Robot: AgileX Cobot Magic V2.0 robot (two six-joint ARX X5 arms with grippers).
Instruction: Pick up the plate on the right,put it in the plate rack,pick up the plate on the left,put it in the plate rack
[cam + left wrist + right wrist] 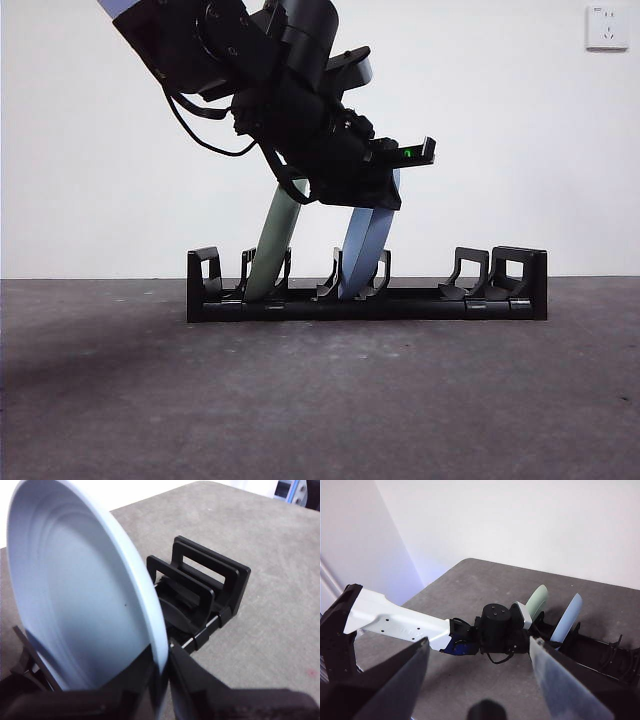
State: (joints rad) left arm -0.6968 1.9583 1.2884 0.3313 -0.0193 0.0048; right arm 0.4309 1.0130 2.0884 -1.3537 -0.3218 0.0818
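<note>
The left gripper (375,205) reaches down from the upper left of the front view and clamps the top rim of the pale blue plate (366,250). In the left wrist view its 2 black jaws are closed on that rim, 1 on each face of the blue plate (75,590), which stands on edge directly between them. The plate's lower edge sits in a slot near the middle of the black plate rack (520,290), and it leans slightly, its top toward the right of the front view. A pale green plate (272,250) stands in a slot nearer the rack's left end, leaning the same way, close beside the arm but not held by it. The rack rests on the dark grey table (320,400).

The right gripper (480,680) hangs high and well back from the rack, its jaws spread wide with nothing between them, looking down on the left arm (400,622) and both plates. A white wall socket (607,27) shows on the wall.
</note>
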